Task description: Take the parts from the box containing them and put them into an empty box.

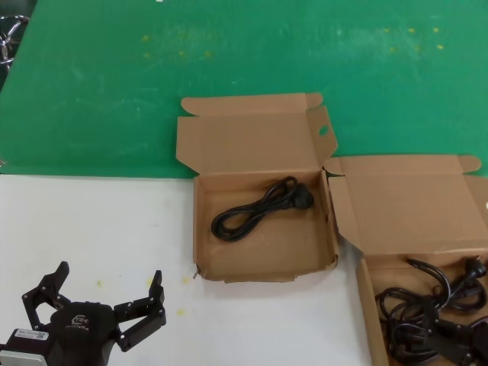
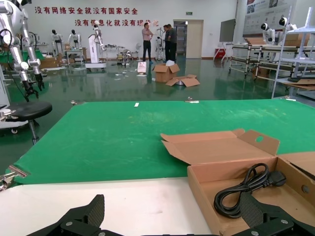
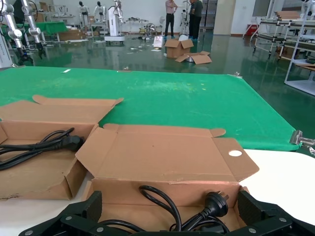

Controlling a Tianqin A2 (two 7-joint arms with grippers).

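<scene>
The box containing the parts [image 1: 371, 309] sits at the right edge of the head view, lid [image 3: 157, 152] open, with a pile of black power cables [image 1: 435, 316] inside. My right gripper [image 3: 169, 209] hangs open just above that pile, a plug [image 3: 215, 202] between its fingers' span; it shows at the lower right corner of the head view. The empty box [image 1: 263, 271], with an oval hole in its lid flap [image 1: 323, 130], lies in the middle and holds one coiled black cable [image 1: 259, 207]. My left gripper [image 1: 107, 280] stands open over the white table, left of that box, holding nothing.
A green mat [image 1: 229, 53] covers the table's far half; the near half is white table top [image 1: 91, 221]. The two boxes stand close side by side, open lids leaning back. Beyond the table is a workshop floor with people and other robots.
</scene>
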